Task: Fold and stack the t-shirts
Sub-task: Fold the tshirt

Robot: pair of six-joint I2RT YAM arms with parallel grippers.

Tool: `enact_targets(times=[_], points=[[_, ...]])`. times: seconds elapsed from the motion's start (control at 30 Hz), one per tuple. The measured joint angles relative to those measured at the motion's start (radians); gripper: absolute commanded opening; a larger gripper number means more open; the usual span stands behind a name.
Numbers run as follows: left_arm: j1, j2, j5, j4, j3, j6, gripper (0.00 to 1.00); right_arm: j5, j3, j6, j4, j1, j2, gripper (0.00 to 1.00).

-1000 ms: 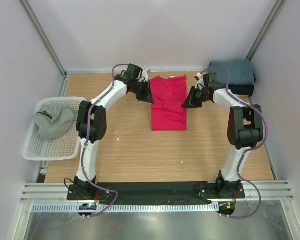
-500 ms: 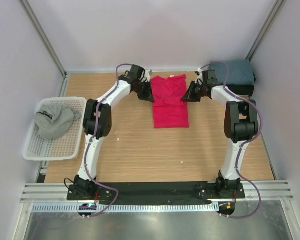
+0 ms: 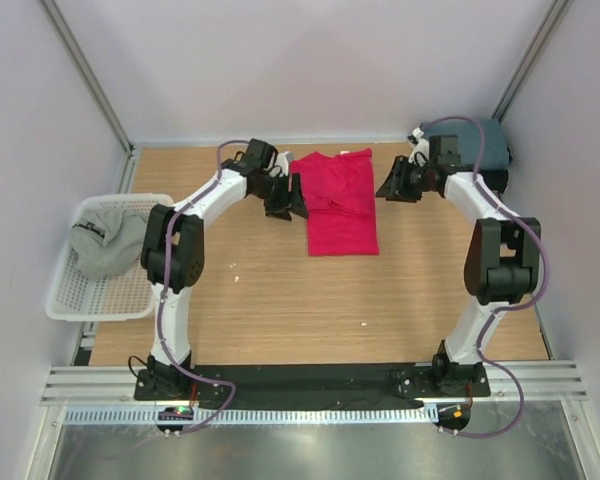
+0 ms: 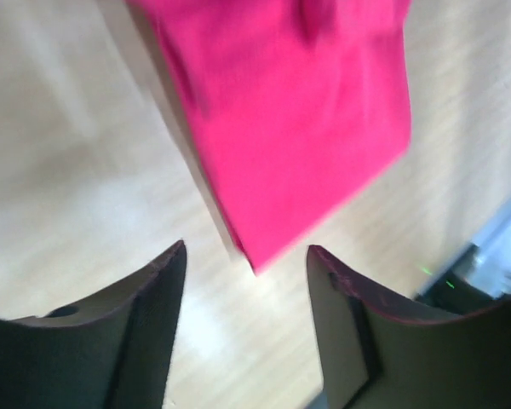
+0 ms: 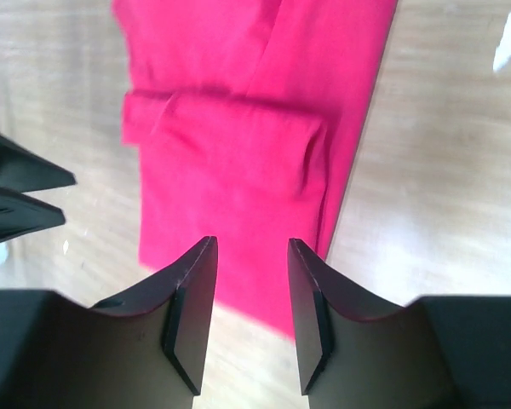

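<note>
The crimson-red t-shirt lies flat on the wooden table, folded into a narrow strip with its sleeves turned in. My left gripper hovers just off its left edge, open, with only bare wood and a corner of the red t-shirt beyond its fingers. To the shirt's right, my right gripper is open too, and the red t-shirt shows below between its tips. The light grey t-shirt sits crumpled in the basket. The slate-blue t-shirt lies folded at the back right corner.
A white mesh basket stands at the table's left edge. White walls close in the back and both sides. The right arm reaches across part of the blue shirt. The left gripper's dark fingers show at the left of the right wrist view.
Both grippers have opened and let go of the red t-shirt. The left one drew back left and nearer, the right one back to the right. The shirt lies as folded.
</note>
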Motion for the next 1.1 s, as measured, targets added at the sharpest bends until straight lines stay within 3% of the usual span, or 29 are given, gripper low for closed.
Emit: enact_targets(times=[0.17,0.33,0.6,1.1], points=[[0.007,-0.127,0.090,0.040,-0.241,-0.074,0.71,-0.089,-0.047,-0.068,-0.120,-0.026,-0.104,0.49],[0.009,-0.133,0.164,0.101,-0.354,-0.147,0.77,-0.217,-0.089,-0.109,-0.234,-0.026,-0.046,0.50],[0.009,-0.101,0.225,0.191,-0.372,-0.224,0.77,-0.336,-0.172,-0.127,-0.324,-0.051,0.165,0.52],[-0.004,-0.036,0.275,0.264,-0.401,-0.315,0.75,-0.359,-0.180,-0.158,-0.343,-0.059,0.168,0.53]])
